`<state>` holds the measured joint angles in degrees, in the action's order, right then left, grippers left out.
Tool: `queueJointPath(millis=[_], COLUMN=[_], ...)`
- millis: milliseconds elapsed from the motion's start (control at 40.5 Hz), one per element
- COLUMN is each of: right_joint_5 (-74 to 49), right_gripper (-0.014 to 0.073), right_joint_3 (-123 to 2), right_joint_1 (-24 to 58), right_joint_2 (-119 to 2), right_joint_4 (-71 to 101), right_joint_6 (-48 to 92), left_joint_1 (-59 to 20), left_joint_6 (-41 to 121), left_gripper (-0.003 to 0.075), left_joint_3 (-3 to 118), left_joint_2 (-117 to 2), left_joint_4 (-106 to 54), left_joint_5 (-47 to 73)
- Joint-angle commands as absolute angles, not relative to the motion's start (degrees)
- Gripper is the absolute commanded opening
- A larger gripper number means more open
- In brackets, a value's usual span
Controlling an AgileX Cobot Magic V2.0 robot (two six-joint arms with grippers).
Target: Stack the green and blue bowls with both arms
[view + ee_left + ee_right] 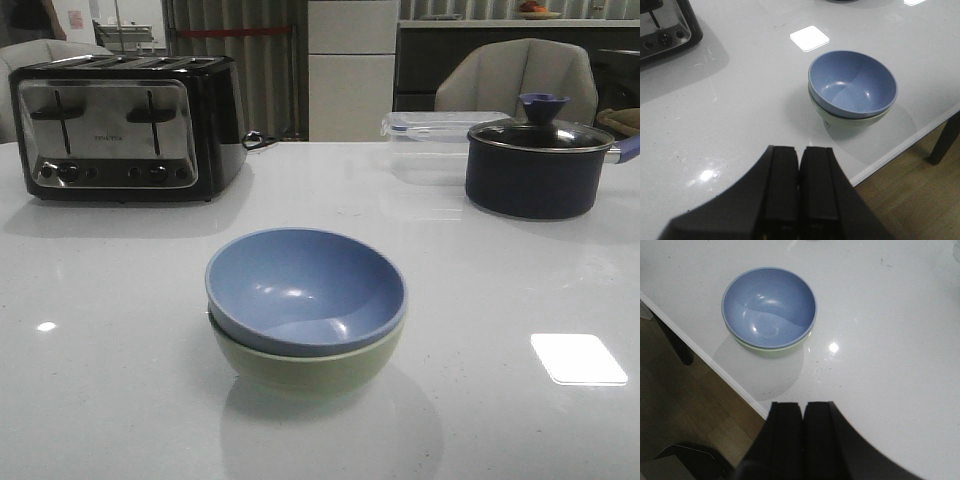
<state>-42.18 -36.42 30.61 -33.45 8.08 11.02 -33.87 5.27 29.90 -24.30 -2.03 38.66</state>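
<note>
The dusty blue bowl point(305, 285) sits nested inside the pale green bowl point(310, 372) near the front middle of the white table point(110, 400). The stack also shows in the left wrist view, blue bowl point(852, 82) over green bowl point(850, 122), and in the right wrist view, blue bowl point(769, 306) over green bowl point(777, 351). My left gripper point(799, 150) is shut and empty, held above the table well back from the stack. My right gripper point(803, 405) is shut and empty, also apart from the stack. Neither arm shows in the front view.
A black and silver toaster point(125, 125) stands at the back left. A dark lidded pot point(535, 160) stands at the back right, with a clear plastic container point(430, 135) beside it. The table's front edge point(910, 140) and the wooden floor lie close to the bowls.
</note>
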Motion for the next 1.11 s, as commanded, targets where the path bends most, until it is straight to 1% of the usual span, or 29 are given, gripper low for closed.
queueJointPath(millis=[0, 346, 395, 494, 642, 766, 964, 1087], right_joint_5=[-38.41, -38.41, -38.41, -38.41, -38.41, -38.41, -38.41, -38.41], right_gripper=[0.0057, 0.0057, 0.0057, 0.0057, 0.0057, 0.0057, 0.0057, 0.0057], right_joint_3=[-37.96, -37.96, -37.96, -37.96, -37.96, -37.96, -37.96, -37.96], right_joint_1=[30.64, 30.64, 30.64, 30.64, 30.64, 30.64, 30.64, 30.64], right_joint_2=[-33.44, -33.44, -33.44, -33.44, -33.44, -33.44, -33.44, -33.44], right_joint_4=[7.74, 7.74, 7.74, 7.74, 7.74, 7.74, 7.74, 7.74], right_joint_6=[11.52, 11.52, 11.52, 11.52, 11.52, 11.52, 11.52, 11.52], left_joint_1=[-34.28, -33.78, -32.01, -25.74, -14.98, -8.52, -3.94, -3.11], left_joint_6=[5.18, 5.28, 5.28, 5.28, 5.28, 5.28, 5.28, 3.81], left_gripper=[0.0093, 0.0093, 0.0093, 0.0093, 0.0093, 0.0093, 0.0093, 0.0093], left_joint_3=[31.63, 31.37, 31.37, 30.04, 24.06, 17.63, 7.99, 4.53], left_joint_2=[-24.92, -23.53, -22.32, -18.81, -12.06, -8.07, -3.56, 0.21], left_joint_4=[-2.43, -2.07, -0.44, 0.0, 0.0, -0.71, -2.24, -2.24], left_joint_5=[34.09, 33.92, 33.81, 32.5, 25.12, 19.11, 8.31, 6.53])
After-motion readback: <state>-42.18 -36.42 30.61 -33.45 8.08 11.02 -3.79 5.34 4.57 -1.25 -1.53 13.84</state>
